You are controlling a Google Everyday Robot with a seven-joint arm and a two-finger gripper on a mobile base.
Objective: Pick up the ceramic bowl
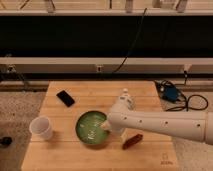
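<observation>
The green bowl (91,129) sits on the wooden surface (75,157), a little toward seven o'clock from the surface's middle. It is round and shallow, with a glossy green inside streaked pale and a dark rim, and it stands upright.

The white arm (160,123) reaches in from three o'clock, running nearly level across the surface. Its gripper (106,126) is at the bowl's rim on the three o'clock side, over or just inside the edge. The jaws are wide open, not closed on the rim.

At nine o'clock from the bowl, apart from it, stands a white cup (41,128), upright and smaller than the bowl. At eleven o'clock, well apart, a black phone (65,98) lies flat and turned at an angle. At four o'clock, just beside the arm's underside, lies a small reddish-brown oblong thing (132,141). At two o'clock, the pale bottle-like shape is part of the arm's wrist. Off the surface at two o'clock, a blue box (170,93) with dark cables lies on the floor.
</observation>
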